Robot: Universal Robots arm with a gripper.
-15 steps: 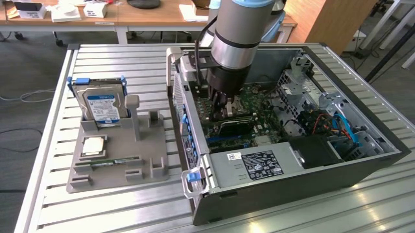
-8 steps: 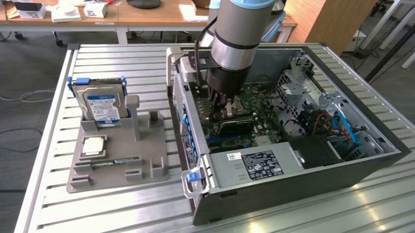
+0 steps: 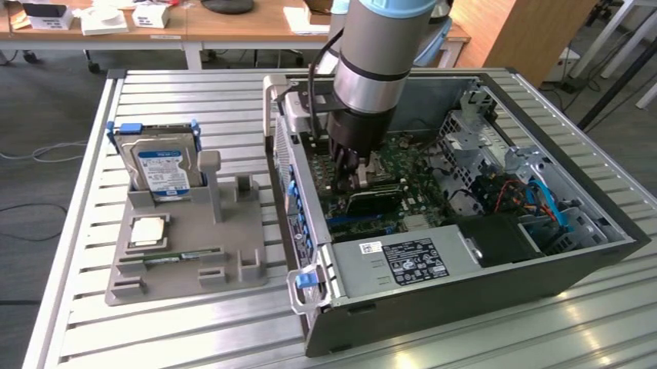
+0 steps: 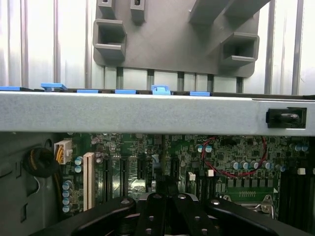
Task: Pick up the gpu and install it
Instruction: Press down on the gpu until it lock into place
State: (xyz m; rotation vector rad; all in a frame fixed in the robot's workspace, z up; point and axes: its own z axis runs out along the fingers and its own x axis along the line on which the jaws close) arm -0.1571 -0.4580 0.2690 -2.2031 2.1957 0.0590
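Judging from how things lie, we put the job near its end, with the seating itself unconfirmed. The ribbed, pale metal surface [image 3: 185, 330] carries an open computer case [image 3: 462, 300] of dark sheet steel, lying on its side. Beside it, towards the exterior view's left, sits a moulded grey plastic holder [image 3: 185, 284]. Its upright slots next to the hard drive [image 3: 159, 165] stand vacant, so we take the pick-up as done.

The arm [image 3: 375, 54], smooth and cylindrical, reaches down into the case over the green circuit board [image 3: 411, 165]. Its black tool [image 3: 355, 175] has its jaws closed together. We cannot tell whether it pinches anything or merely presses.

Just below the tool tip we see the graphics card [image 3: 371, 201], a thin, flat, dark slab down among the board's slots. Whether it is fully home we cannot say.

On the holder lie a square silvery chip [image 3: 149, 231] and a slim green memory stick [image 3: 169, 257].
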